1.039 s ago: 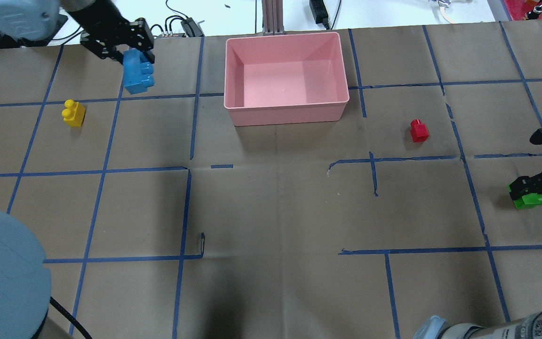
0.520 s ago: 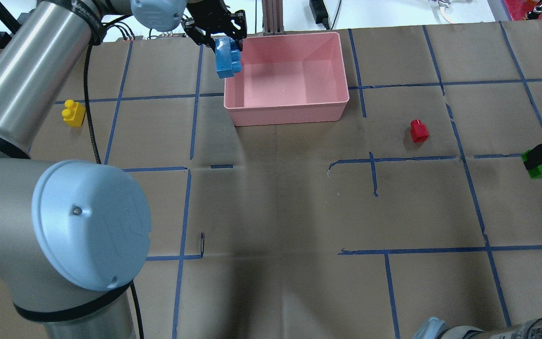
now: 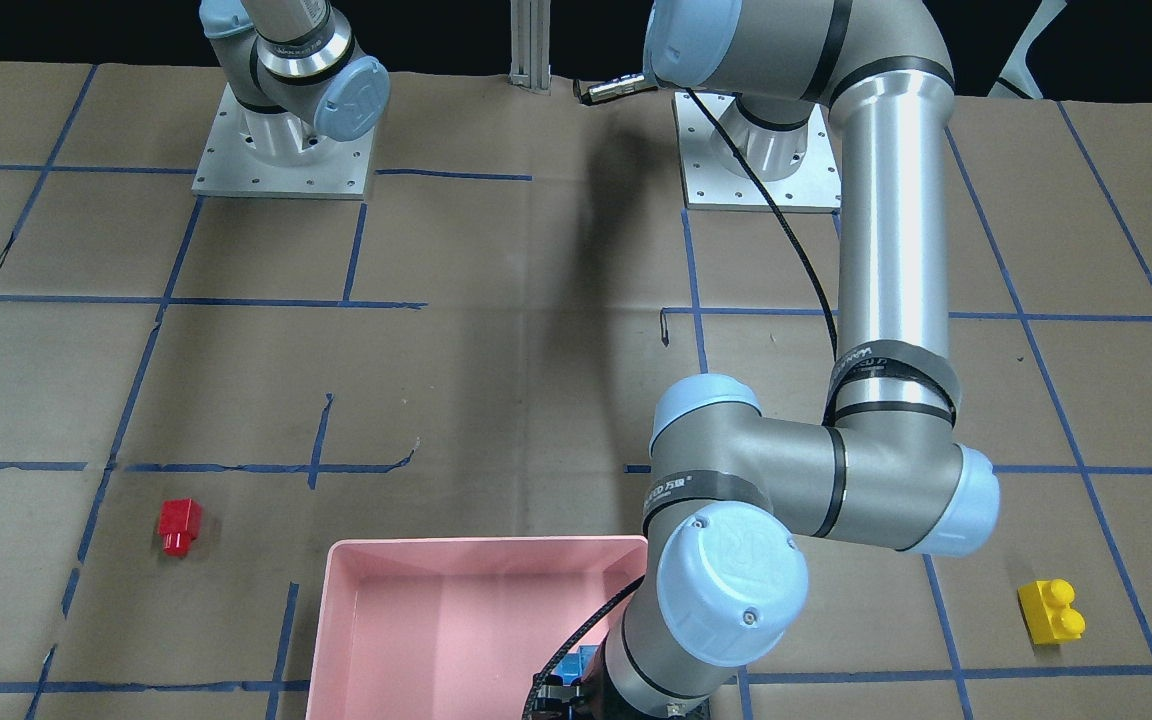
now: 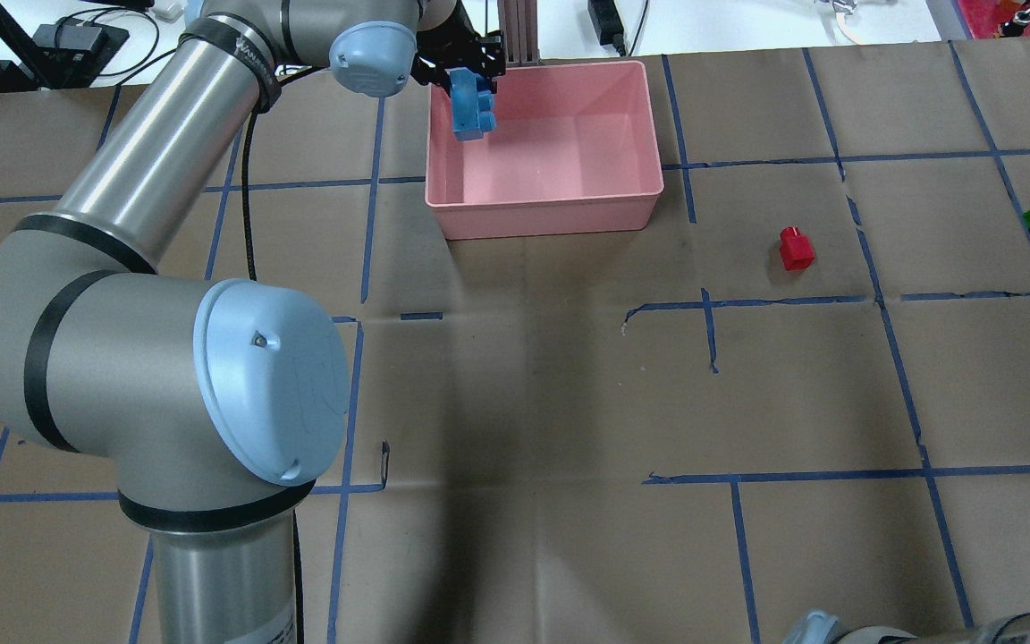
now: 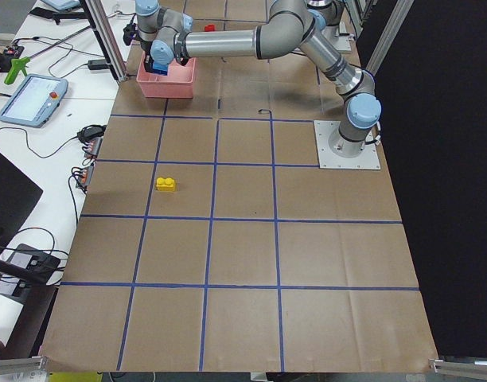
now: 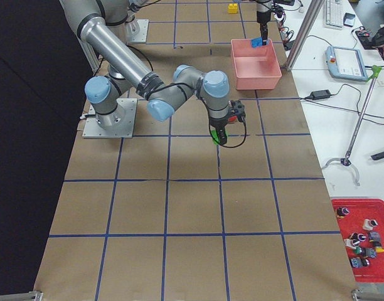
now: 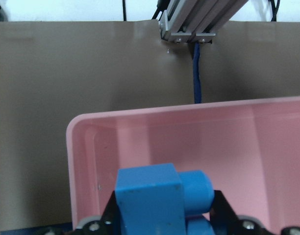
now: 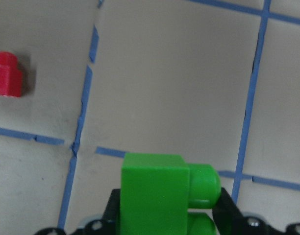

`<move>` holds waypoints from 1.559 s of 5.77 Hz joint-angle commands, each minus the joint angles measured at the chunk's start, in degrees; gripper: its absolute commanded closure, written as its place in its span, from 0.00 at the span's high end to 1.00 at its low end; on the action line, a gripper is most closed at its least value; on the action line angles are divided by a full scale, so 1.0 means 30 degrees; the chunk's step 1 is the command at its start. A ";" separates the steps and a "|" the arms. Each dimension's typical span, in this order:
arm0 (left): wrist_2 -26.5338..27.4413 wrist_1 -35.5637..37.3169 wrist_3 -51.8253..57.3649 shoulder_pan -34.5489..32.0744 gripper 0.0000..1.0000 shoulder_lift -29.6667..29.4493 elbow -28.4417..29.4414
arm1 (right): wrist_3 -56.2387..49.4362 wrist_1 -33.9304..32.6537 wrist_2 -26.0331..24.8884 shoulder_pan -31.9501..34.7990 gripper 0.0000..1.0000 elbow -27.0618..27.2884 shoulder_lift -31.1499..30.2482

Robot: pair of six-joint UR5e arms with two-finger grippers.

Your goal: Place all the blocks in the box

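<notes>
Transfer of two bricks toward the pink box. The blue three-stud brick is pinched between the fingers of the left hand and is held above the box interior, just inside the far-left corner. One second earlier it was carried over the worktop well to the left of the box, and half a second earlier it was level with the box's left rim. The rim has therefore been crossed. In the left wrist view the smooth pink floor is seen directly beyond the brick, so release into the box is judged to be the next step.

The green brick is clamped in the right hand and is held clear of the worktop, well to the right of the box. Over the same second it has been carried away from the robot's side but little closer to the box, so a long sideways traverse is still required.

The red brick is left standing to the right of the box, near its front corner. The yellow brick is left well to the left of the box. No brick is yet resting inside, so the task is judged to be at an early stage.
</notes>
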 commanded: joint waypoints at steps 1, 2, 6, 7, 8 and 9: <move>0.0099 0.0092 -0.2272 -0.0694 0.99 0.0072 -0.0115 | 0.0103 0.1417 0.0534 0.1904 0.04 -0.1904 0.0069; 0.0361 0.0062 -0.2925 -0.0726 1.00 0.0363 -0.0058 | 0.0335 0.1428 0.1288 0.3422 0.05 -0.2115 0.0214; 0.1740 -0.5439 0.1935 0.2919 1.00 0.6005 -0.2560 | 0.5474 0.0411 0.5060 0.9541 0.05 -0.2321 0.1525; 0.1624 -0.5272 0.3672 0.4618 1.00 0.7616 -0.5100 | 0.7755 -0.2352 0.5104 1.1562 0.06 -0.3280 0.2984; 0.1710 -0.5126 0.4617 0.5621 1.00 0.9111 -0.6836 | 0.9315 -0.3424 0.5105 1.3119 0.06 -0.4913 0.4913; 0.1740 -0.5124 0.5932 0.7314 1.00 0.9329 -0.7579 | 0.9679 -0.4885 0.5047 1.3802 0.07 -0.6409 0.6615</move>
